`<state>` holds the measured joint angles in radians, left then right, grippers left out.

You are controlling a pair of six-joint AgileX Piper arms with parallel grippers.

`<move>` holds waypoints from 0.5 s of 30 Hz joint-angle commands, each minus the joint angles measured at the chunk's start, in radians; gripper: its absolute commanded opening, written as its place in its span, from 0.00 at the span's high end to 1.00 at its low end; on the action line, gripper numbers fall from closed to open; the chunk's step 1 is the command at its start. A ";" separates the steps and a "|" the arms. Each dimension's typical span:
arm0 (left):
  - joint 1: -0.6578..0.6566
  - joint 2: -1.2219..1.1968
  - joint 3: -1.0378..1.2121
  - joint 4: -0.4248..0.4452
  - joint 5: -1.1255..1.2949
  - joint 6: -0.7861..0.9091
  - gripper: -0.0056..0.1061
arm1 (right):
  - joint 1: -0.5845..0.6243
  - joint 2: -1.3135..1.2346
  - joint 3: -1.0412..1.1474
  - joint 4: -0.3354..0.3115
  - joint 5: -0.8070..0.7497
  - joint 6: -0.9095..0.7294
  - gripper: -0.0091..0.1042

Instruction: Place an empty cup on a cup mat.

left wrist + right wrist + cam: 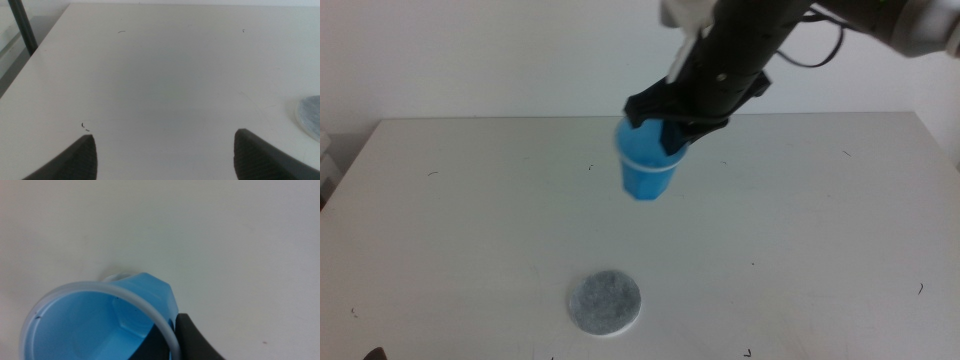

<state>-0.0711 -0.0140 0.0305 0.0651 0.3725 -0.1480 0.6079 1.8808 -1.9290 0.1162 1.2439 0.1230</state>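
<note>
The blue cup point(645, 170) hangs upright in the air above the middle of the table, with my right gripper point(672, 128) shut on its rim from the upper right. In the right wrist view the cup point(100, 322) shows its pale rim and empty blue inside, one jaw inside the wall and one outside. The cup mat point(605, 302), a speckled grey disc, lies flat near the table's front edge, below and a little left of the cup. Its edge point(309, 116) also shows in the left wrist view. My left gripper point(165, 152) waits open and low over the table's left part.
The white table point(820, 220) carries small dark scuff marks. A dark post point(22, 25) stands beyond the table's edge in the left wrist view. The right arm's black cable point(810, 50) loops above the back of the table.
</note>
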 commanded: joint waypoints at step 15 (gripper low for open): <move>0.001 -0.013 -0.006 0.000 -0.068 -0.011 0.01 | 0.152 0.123 -0.026 0.010 0.035 0.004 0.93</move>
<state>-0.0711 -0.0140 0.0305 0.0651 0.3725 -0.1480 0.7554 2.0438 -1.9290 0.1252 1.2429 0.1285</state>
